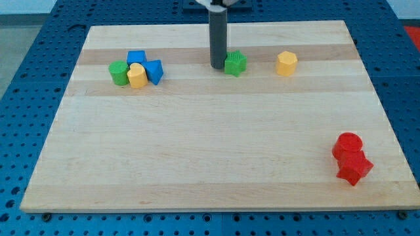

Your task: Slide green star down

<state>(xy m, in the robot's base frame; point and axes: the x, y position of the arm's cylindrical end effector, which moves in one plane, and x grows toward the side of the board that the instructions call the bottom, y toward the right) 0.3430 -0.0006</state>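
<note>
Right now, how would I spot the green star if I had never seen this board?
Look along the wooden board's top edge, near the middle. The green star sits there alone, immediately right of my tip. The other green block is bunched with blue and yellow ones at the view's left.

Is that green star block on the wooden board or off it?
On it: the green star sits on the board near the view's top, my tip at its left.

No lettering, label, brand, number or sign is readable anywhere in the camera view: the wooden board (216, 124) is bare grain, and every coloured block on it shows a plain, unmarked face.
</note>
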